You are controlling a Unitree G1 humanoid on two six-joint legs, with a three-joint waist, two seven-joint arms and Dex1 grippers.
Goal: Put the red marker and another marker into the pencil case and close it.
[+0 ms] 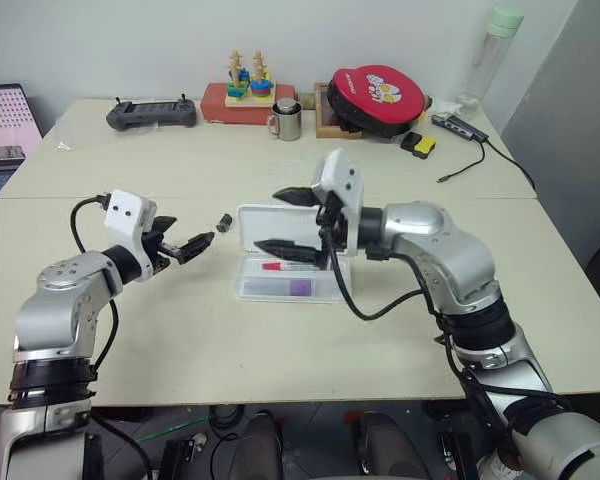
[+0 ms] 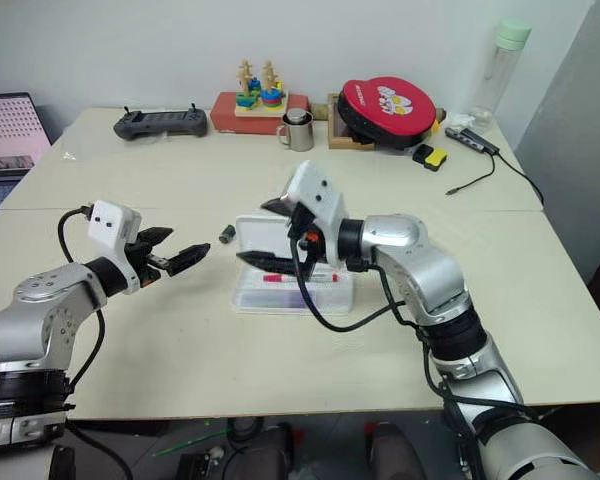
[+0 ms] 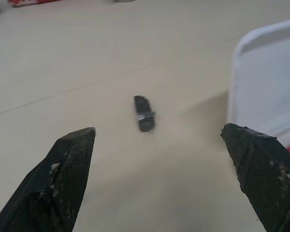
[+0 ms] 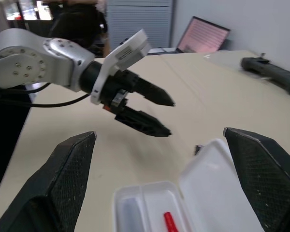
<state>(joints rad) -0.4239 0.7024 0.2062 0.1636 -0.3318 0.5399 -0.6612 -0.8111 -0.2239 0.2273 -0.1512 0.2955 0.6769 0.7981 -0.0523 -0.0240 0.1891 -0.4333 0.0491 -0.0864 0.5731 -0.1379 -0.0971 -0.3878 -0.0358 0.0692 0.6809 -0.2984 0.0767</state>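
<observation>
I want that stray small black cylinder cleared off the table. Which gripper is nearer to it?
Left. The left gripper hangs open just beside the small black cylinder, pointing toward it. The right gripper is open above the pencil case, beyond the lid from the cylinder.

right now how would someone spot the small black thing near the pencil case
Find the open white pencil case in the middle of the table. Just off its raised lid, on the robot's left, lies the small black cylinder on bare tabletop, ahead of the left pincer. It is stubby and dark, unlike the red marker inside the case.
</observation>
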